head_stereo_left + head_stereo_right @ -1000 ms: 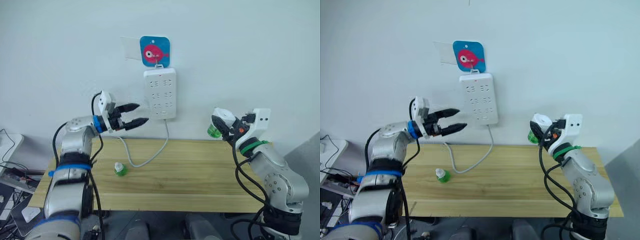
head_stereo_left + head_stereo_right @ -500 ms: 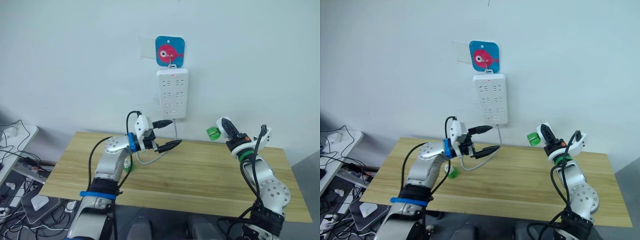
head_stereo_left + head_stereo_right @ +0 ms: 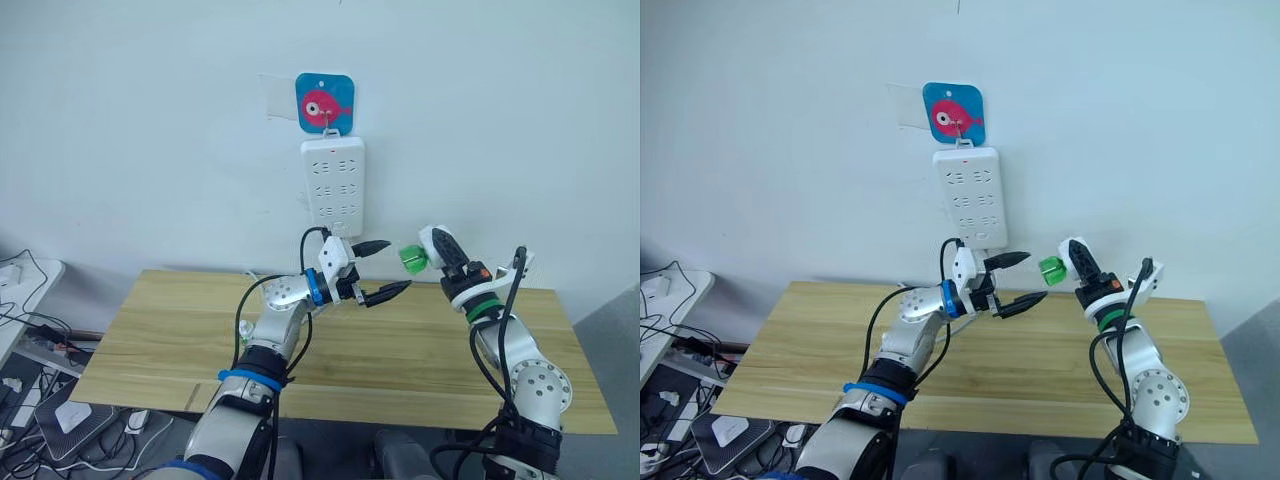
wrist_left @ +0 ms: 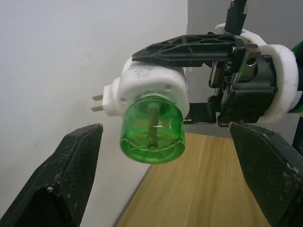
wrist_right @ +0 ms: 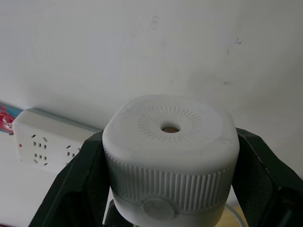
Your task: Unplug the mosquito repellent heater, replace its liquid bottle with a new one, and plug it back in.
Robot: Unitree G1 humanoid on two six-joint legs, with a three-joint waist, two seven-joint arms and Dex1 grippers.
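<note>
My right gripper (image 3: 437,248) is shut on the mosquito repellent heater (image 4: 151,87), a small white rounded unit held in the air above the table's right part. Its round vent hole (image 5: 169,128) faces the right wrist camera, and two metal prongs (image 4: 98,102) stick out toward the wall. A green liquid bottle (image 3: 411,260) sits in the heater, its bottom pointing at my left gripper (image 3: 396,265). That gripper is open, with its black fingers (image 4: 66,179) spread on either side of the bottle and not touching it.
A long white power strip (image 3: 333,185) hangs on the wall under a blue fish hook plate (image 3: 325,103). The wooden table (image 3: 170,335) spans below both arms. Cables and devices (image 3: 25,300) lie at the far left, beyond the table's edge.
The camera has shifted. My left gripper has swung right from the table's left side to the heater's green bottle. The right gripper has turned the heater so the bottle faces left.
</note>
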